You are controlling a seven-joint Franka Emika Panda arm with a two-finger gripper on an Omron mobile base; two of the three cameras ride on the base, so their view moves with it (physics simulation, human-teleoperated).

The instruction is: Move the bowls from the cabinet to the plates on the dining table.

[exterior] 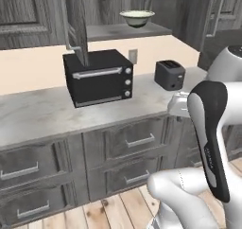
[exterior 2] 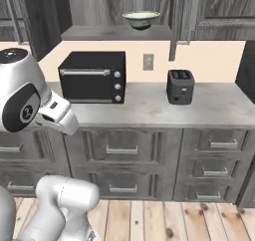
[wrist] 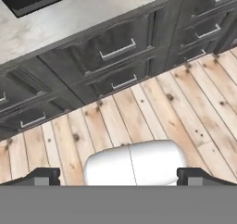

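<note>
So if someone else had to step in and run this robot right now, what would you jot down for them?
Gripper: open, holding nothing, pointing down at the wooden floor in front of the drawers.
Cream-green bowl: on the open cabinet shelf, above the toaster oven and toaster.
Done: cabinet stands open.
Left: fetch this bowl and carry it to a plate; the other bowl, plates and dining table aren't in sight here.

So the open cabinet (exterior 2: 114, 33) has a flat grey shelf and one pale cream-green bowl (exterior 2: 141, 19) sits upright on it, toward the right end; below that is a long marble-look counter (exterior 2: 149, 108) on dark drawer fronts; a black toaster oven (exterior 2: 93, 76) sits on it to the left, a small dark toaster (exterior 2: 180, 86) well apart to its right; light wood plank floor (wrist: 152, 112) runs along the base.
</note>
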